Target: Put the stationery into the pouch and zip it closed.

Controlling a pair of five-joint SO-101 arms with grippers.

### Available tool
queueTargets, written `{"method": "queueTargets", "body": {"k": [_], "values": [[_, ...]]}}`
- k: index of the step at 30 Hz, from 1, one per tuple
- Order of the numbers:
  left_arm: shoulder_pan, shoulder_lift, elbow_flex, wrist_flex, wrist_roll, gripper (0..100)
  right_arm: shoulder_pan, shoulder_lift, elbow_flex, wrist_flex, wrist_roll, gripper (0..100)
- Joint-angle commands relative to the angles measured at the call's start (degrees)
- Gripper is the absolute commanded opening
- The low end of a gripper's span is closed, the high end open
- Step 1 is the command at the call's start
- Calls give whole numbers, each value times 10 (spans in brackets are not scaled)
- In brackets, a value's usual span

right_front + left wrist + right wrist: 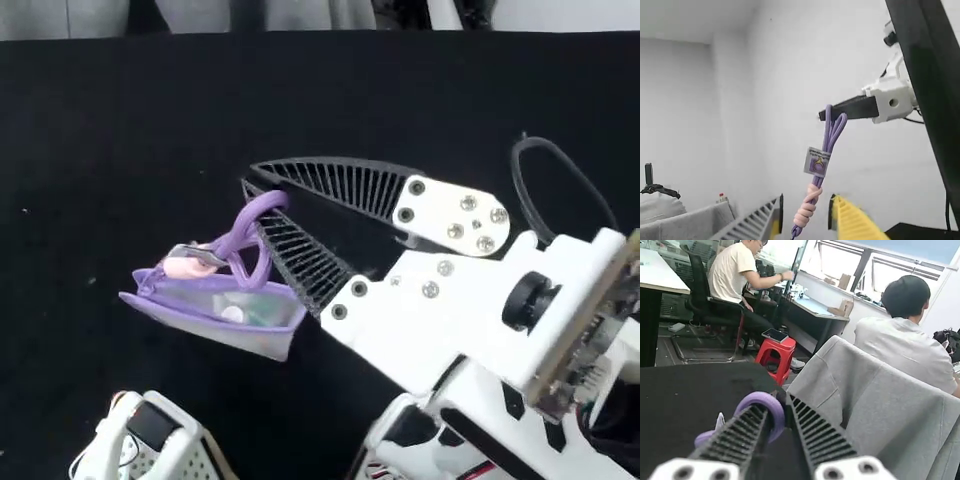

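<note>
A translucent lilac pouch [215, 308] hangs tilted above the black table [100, 150], with pale stationery [235, 313] showing through its side. Its purple strap [256, 215] rises from a pink knot [183, 266] and a small tag. The strap loops round one black ribbed finger of my right gripper [247, 176], which is shut on it. In the right wrist view the strap [762, 407] wraps that finger next to the narrow gap of the gripper [786, 401]. My left gripper [806, 200] is open, and the strap [829, 135] with its pink knot [807, 209] hangs in line with its gap.
The left arm's white body [150, 435] sits at the table's near left edge. A black cable [560, 185] arcs behind the right arm. A grey cloth [875, 400] drapes beyond the table's far edge.
</note>
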Motion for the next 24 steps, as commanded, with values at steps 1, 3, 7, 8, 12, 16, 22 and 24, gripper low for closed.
{"method": "queueTargets", "body": {"k": [1,3,7,8,12,16,22,24], "values": [[1,4,54,3,-41,170,7,-36,-14,1,-9,11],[1,4,87,3,-65,170,7,-63,-14,4,-6,11],[0,4,176,3,-111,170,8,-111,-2,18,-5,11],[-2,4,202,3,-124,170,8,-123,13,18,-5,11],[-3,4,280,2,-164,170,8,-159,95,8,-5,11],[-4,4,323,2,-164,170,8,-177,173,-24,-5,11],[-4,4,375,2,-164,170,70,-176,276,-111,-8,11],[-3,4,375,2,-163,170,100,-176,320,-155,-5,11]]}}
